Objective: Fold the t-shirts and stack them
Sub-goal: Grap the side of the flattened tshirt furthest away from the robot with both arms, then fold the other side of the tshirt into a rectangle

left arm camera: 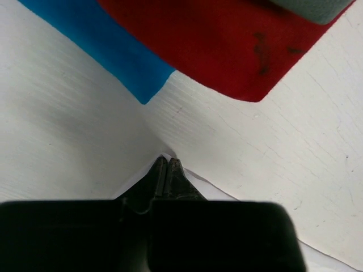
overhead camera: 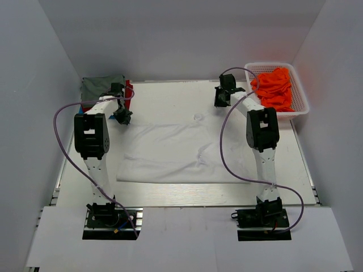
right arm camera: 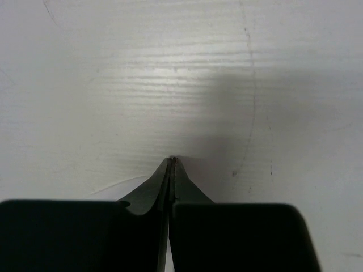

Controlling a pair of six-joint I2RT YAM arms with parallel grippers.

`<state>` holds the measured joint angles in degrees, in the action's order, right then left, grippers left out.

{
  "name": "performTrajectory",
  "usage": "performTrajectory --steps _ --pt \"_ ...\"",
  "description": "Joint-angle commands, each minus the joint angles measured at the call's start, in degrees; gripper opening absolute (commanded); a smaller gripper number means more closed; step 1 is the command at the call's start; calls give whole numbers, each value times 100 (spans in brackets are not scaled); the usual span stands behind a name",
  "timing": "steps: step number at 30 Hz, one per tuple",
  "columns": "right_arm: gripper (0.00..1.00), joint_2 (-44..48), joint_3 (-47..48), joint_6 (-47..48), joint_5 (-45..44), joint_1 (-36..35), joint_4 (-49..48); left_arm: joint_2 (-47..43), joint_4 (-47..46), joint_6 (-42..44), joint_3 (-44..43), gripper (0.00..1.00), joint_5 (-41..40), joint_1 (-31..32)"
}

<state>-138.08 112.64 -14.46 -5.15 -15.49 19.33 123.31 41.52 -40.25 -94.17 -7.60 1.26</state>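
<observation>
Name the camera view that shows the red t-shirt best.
Left wrist view: the red t-shirt fills the upper frame, over the blue t-shirt and under the olive-grey t-shirt. The top external view shows only a red sliver at the stack's edge. The right wrist view shows none of it.

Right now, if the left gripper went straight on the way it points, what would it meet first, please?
Shut on the white shirt, the left gripper would likely meet the table right below it first.
</observation>
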Motion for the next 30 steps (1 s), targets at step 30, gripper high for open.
performTrajectory --steps 30 --pt "0 7672 -6500 -118 -32 -288 228 -4095 -268 -316 3615 0 -541 120"
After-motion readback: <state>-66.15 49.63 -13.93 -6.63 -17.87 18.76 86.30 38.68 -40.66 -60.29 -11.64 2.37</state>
